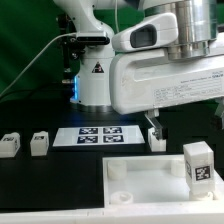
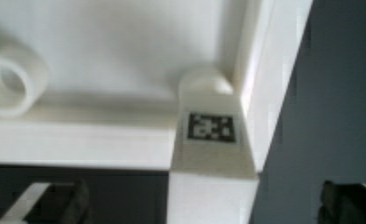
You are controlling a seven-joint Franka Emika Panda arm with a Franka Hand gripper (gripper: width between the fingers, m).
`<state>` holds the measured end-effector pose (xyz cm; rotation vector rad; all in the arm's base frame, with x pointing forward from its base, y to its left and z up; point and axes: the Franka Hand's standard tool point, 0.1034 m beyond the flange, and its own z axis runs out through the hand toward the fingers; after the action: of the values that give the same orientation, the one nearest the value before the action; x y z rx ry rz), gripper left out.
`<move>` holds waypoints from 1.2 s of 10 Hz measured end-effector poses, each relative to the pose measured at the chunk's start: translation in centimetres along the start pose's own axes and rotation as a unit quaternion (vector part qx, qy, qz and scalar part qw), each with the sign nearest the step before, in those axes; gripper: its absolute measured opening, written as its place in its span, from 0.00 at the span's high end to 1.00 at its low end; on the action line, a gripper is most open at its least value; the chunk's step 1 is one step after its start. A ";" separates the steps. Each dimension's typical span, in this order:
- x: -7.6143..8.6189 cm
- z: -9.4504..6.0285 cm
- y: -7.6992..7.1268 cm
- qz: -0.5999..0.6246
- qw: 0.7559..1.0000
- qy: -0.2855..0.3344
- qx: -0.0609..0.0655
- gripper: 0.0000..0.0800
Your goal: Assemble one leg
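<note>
A white leg with a black-and-white tag stands upright at a corner of the large white panel. It also shows in the exterior view, at the panel's right side. My gripper is open, one dark finger on each side of the leg with a gap to it. In the exterior view the gripper hangs just above this leg. A round hole shows in the panel near the leg.
The same tagged leg stands at the panel's right side in the exterior view. Two more legs sit on the table at that view's left. The marker board lies behind the panel, in front of the arm's base.
</note>
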<state>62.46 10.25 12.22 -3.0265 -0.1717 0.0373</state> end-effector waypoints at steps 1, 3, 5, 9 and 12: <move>0.1 0.2 -0.3 0.001 0.999 -0.045 0.005 0.19; 1.3 1.2 -0.6 0.004 0.994 -0.108 0.013 0.19; 1.4 2.2 -1.0 0.005 0.994 -0.105 0.012 0.19; 2.1 4.0 -1.0 0.010 0.996 -0.083 0.010 0.19; 2.1 4.0 -1.1 0.030 0.996 -0.083 0.008 0.34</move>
<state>64.29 12.04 8.32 -3.0101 -0.0941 0.2956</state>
